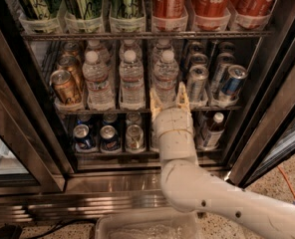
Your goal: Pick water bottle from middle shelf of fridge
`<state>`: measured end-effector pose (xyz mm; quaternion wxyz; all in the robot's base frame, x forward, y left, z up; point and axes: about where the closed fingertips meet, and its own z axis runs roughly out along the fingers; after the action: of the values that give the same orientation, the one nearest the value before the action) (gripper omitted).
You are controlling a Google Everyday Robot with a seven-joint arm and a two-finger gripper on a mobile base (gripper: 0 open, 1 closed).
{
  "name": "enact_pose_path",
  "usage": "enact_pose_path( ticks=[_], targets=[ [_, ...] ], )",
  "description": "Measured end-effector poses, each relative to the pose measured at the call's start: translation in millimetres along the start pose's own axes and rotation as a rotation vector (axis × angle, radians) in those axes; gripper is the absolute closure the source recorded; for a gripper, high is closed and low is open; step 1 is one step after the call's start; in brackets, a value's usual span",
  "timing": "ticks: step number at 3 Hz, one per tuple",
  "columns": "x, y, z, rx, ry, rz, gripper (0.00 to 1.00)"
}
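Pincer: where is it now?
Camera view: the pincer is centre-right at the front edge of the middle shelf, open at the base of the rightmost water bottle, with silver cans to its right.

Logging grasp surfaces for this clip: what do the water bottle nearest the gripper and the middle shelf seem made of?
The water bottle looks like clear plastic, glossy and ribbed, with a white cap. The middle shelf seems grey metal wire, fronted by clear plastic trays. The gripper, open, sits at that bottle's base.
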<state>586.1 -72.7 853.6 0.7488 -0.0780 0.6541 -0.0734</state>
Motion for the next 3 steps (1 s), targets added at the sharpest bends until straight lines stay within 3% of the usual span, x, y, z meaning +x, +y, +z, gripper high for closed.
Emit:
enact_pose_path(
  ticks=[1,3],
  targets=[
    [2.6,-0.2,8.5,-0.001,0.013,0.020,0.33],
    [2.7,11.9,31.0,-0.029,0.014,0.072,0.35]
  ],
)
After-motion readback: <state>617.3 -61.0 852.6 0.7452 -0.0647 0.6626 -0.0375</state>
